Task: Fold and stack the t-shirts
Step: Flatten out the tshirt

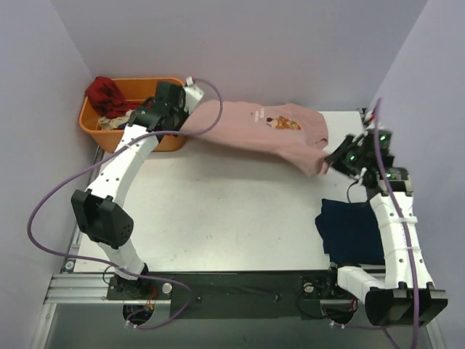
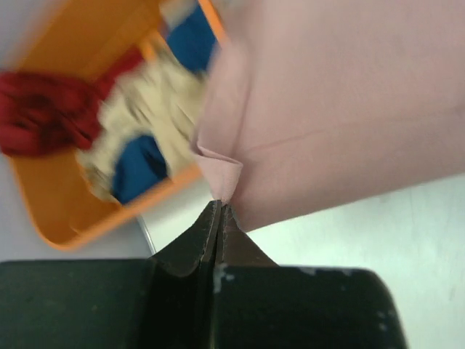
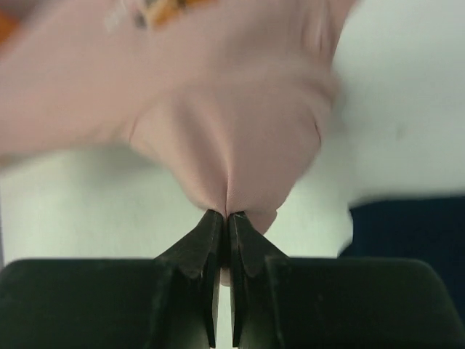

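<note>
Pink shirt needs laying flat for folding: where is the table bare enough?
Bare: the white middle of the table, bordered by the orange bin, the left arm and the navy shirt. Crowded: the near right corner, where that shirt lies.

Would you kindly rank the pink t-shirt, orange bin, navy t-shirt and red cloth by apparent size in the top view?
1. pink t-shirt and orange bin: about alike, unranked; the shirt is held up, nearer the camera.
2. navy t-shirt
3. red cloth

Right wrist view blurred — pink shirt [image 3: 232,131] smeared, its print [image 3: 160,6] cut by top edge. Also right arm [image 1: 396,233] hides part of navy shirt [image 1: 347,231] — clothes [image 2: 138,116] in bin [image 2: 43,200] blurred too.
</note>
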### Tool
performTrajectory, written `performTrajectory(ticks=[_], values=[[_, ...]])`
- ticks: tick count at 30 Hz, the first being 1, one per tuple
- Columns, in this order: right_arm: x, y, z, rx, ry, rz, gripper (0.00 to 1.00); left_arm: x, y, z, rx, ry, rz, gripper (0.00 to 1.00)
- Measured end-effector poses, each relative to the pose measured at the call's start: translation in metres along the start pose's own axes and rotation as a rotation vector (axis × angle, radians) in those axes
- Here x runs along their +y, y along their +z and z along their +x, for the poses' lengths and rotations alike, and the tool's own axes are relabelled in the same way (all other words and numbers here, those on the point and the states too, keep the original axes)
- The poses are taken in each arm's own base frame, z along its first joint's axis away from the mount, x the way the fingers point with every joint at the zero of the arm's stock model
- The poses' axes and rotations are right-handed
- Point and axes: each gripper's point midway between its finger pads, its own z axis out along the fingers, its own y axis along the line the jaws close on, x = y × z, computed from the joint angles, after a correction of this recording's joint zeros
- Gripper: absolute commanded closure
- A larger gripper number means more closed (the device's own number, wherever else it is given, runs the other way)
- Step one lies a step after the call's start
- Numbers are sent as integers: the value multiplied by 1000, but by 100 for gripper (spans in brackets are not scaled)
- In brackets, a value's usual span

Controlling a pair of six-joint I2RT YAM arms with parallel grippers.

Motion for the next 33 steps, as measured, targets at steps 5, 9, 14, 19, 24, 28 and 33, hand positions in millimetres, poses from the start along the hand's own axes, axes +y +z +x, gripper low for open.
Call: performTrajectory(ticks=[5,9,14,19,24,28,33], values=[[-37,8,207,505,8,76,100,-71,14,162,401,114,176,100],[-51,-20,308,815,-42,125,100,-117,-7,276,684,188,309,100],[-57,-31,337,959,-29,204,100,-139,-43,340,872,219,407,100],[-64,-49,337,985,-17,258,100,-139,-62,354,907,229,414,100],[-65,-73,326,1000,-18,292,100,-134,-86,351,917,234,444,100],[-65,-93,323,1004,-2,290,100,-142,-115,358,938,293,565,89],[-65,-110,331,1059,-7,293,100,-151,-151,371,1003,378,770,74]])
